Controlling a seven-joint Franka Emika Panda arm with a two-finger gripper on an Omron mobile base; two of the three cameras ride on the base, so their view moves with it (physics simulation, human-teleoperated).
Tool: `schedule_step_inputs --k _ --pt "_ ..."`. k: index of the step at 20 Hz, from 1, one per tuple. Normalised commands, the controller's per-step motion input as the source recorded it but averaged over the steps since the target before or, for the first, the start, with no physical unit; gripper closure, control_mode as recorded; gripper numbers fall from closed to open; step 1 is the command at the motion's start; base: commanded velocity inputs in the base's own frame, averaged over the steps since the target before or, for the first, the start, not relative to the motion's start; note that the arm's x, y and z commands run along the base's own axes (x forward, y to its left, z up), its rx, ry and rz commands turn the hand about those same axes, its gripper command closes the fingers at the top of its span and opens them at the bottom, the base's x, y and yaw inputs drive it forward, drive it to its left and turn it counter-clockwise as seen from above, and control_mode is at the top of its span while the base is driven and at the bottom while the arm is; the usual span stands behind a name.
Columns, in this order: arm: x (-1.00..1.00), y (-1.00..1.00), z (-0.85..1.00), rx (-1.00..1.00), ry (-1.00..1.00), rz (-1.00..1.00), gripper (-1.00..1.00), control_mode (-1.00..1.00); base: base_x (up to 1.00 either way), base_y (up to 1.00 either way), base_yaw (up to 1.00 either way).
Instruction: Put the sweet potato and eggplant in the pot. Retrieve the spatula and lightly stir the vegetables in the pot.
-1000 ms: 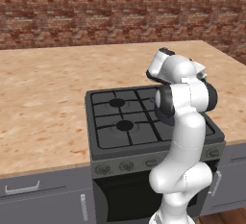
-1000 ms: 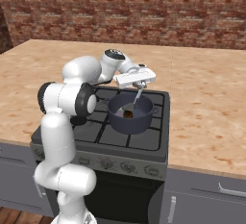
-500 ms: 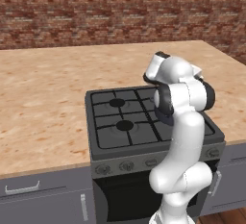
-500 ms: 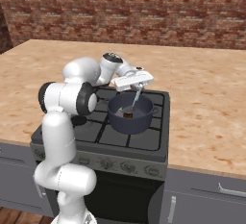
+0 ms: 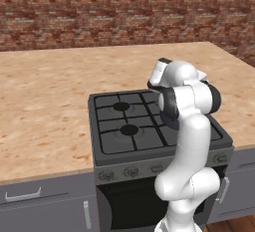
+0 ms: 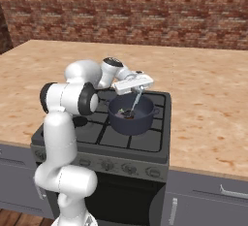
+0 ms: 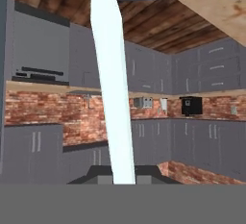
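Your jaws are clamped tight on the spatula [image 6: 134,101] handle, with the gripper [image 6: 137,85] sitting just above the pot [image 6: 131,115]. In the hand view that same handle is the pale strip [image 7: 113,83] running up from between the fingertips.

What's changed over the last second: not a lot in the handle's lean, but the gripper has come down, lowering the spatula further into the pot. A second ago the gripper was a touch further toward the right edge of the stove [image 6: 155,142] with the spatula slanting down-left into the pot; now it has drifted slightly left and the blade end sits in the dark stuff at the bottom. I'd read that as you being mid-stir, on a small sweep.

The pot is on the stove's front right burner, as you see it from the right base view. Something dark and lumpy is inside, but it's too small to sort sweet potato from eggplant, so I can't confirm both are in.

If they are, you're on the last step. Keep it gentle so the pot doesn't slide toward the front edge.
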Motion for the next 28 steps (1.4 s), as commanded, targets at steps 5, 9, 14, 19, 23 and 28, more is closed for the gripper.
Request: schedule_step_inputs --k 5,9,14,19,23,28 --pt "0.22 0.0 0.0 0.0 0.02 0.0 1.0 -1.0 0.0 0.0 0.0" --pt "0.19 0.0 0.0 0.0 0.02 0.0 1.0 -1.0 0.0 0.0 0.0" --pt "0.22 0.09 -0.09 0.0 0.03 0.03 1.0 -1.0 0.0 0.0 0.0" --pt "0.25 0.12 0.0 0.0 0.0 0.1 1.0 -1.0 0.0 0.0 0.0" --pt "0.29 0.03 0.0 0.0 0.0 0.12 1.0 -1.0 0.0 0.0 0.0" --pt "0.08 0.03 -0.07 0.0 0.04 0.08 1.0 -1.0 0.0 0.0 0.0"
